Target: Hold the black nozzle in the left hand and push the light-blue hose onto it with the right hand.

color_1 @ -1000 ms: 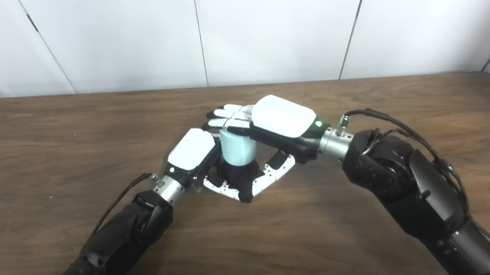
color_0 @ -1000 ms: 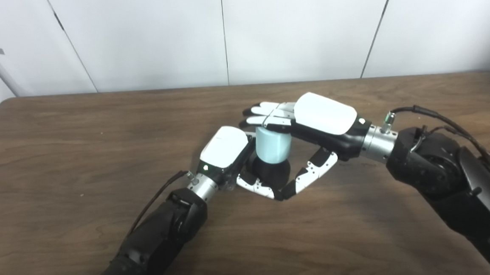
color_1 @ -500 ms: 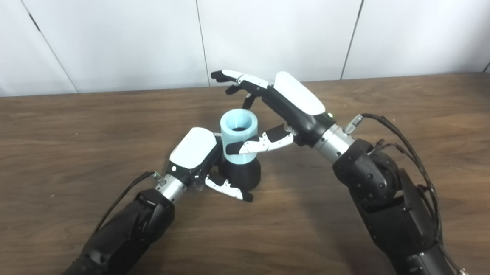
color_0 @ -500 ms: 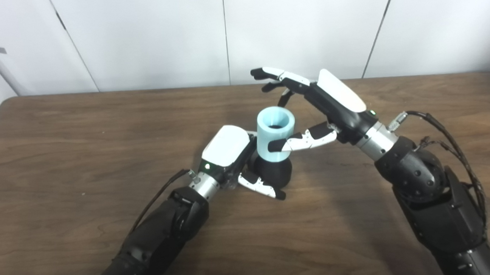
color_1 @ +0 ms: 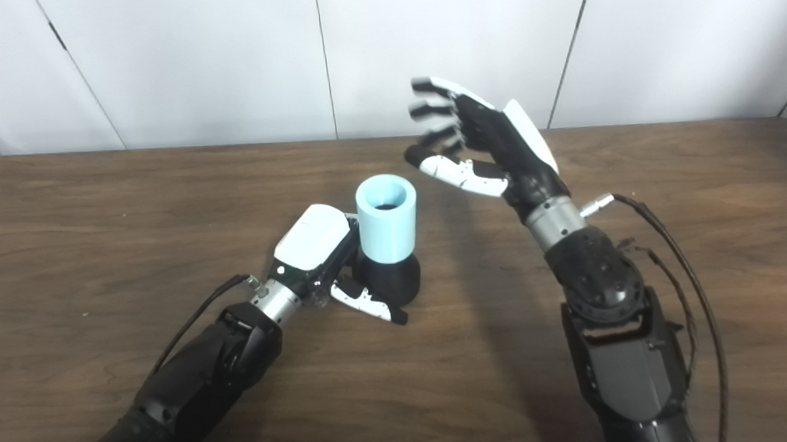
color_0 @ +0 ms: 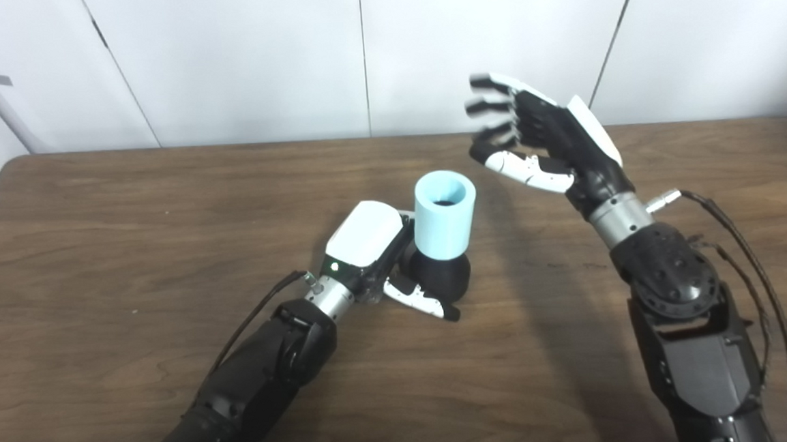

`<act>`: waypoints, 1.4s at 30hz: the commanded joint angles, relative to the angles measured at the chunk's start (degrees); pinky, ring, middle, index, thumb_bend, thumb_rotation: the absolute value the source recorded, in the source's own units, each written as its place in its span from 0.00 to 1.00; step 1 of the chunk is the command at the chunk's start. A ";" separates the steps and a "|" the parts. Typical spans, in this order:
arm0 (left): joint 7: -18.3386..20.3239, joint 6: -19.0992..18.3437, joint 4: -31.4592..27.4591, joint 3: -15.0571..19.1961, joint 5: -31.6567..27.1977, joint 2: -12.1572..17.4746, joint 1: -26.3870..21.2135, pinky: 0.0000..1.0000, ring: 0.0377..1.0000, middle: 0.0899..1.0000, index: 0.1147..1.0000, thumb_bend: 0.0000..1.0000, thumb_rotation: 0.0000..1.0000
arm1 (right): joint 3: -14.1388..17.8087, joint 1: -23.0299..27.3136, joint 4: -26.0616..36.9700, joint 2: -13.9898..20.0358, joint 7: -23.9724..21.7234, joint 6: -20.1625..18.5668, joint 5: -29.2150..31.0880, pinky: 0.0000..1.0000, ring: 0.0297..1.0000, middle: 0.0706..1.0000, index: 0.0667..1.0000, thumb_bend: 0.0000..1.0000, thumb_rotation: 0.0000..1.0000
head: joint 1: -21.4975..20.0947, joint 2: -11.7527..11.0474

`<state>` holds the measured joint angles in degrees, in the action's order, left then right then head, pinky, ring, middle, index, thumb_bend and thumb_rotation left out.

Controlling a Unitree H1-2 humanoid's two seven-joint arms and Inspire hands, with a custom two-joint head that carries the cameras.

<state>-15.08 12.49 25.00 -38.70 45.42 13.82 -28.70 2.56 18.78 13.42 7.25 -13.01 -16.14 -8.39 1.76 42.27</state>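
The black nozzle [color_0: 438, 278] stands on the brown table [color_0: 93, 219] near the middle. The light-blue hose [color_0: 442, 212], a short open cylinder, sits upright on top of it. My left hand [color_0: 367, 243] is shut on the nozzle from the left, its thumb curled in front of the nozzle base. My right hand [color_0: 546, 140] is open and empty, raised above the table to the right of the hose, fingers spread and apart from it. The same scene shows in the right eye view, with the hose [color_1: 385, 216] and right hand [color_1: 484, 137].
A white panelled wall [color_0: 363, 52] runs behind the table's far edge. Cables [color_0: 743, 240] trail along my right forearm.
My right hand lifted off the top of the hose, opened, and rose up and to the right. The hose stays seated on the nozzle. My left hand has not moved.
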 commanded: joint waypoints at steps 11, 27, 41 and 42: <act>7.11 -0.17 4.94 -3.19 1.34 0.41 5.99 0.29 0.38 0.42 0.42 0.53 0.00 | 1.79 -4.06 3.11 -0.10 4.16 -5.91 3.52 0.38 0.48 0.59 0.65 0.50 0.02 | -0.48 0.16; 11.95 -3.12 2.46 -3.00 -0.08 1.15 5.91 0.30 0.38 0.42 0.42 0.53 0.00 | 1.79 -6.46 -6.56 -2.81 11.23 1.95 3.13 0.40 0.48 0.45 0.46 0.52 0.00 | 0.30 -0.13; 32.60 -17.84 -7.98 -2.49 -1.91 5.07 4.93 0.95 0.99 0.98 0.92 0.98 0.30 | 2.26 -6.52 -8.83 -5.10 14.27 5.25 4.11 0.37 0.45 0.43 0.47 0.52 0.00 | 0.67 0.52; 32.83 -18.14 -8.06 -2.50 -1.88 5.02 5.03 0.97 1.00 0.99 0.93 0.99 0.31 | 2.19 -6.56 -8.77 -5.00 14.31 5.36 4.05 0.37 0.45 0.43 0.47 0.52 0.00 | 0.64 0.53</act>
<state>2.26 1.52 12.26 -37.25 42.30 16.49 -28.73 4.12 10.23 3.11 2.43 0.00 -16.23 -5.26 2.37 42.80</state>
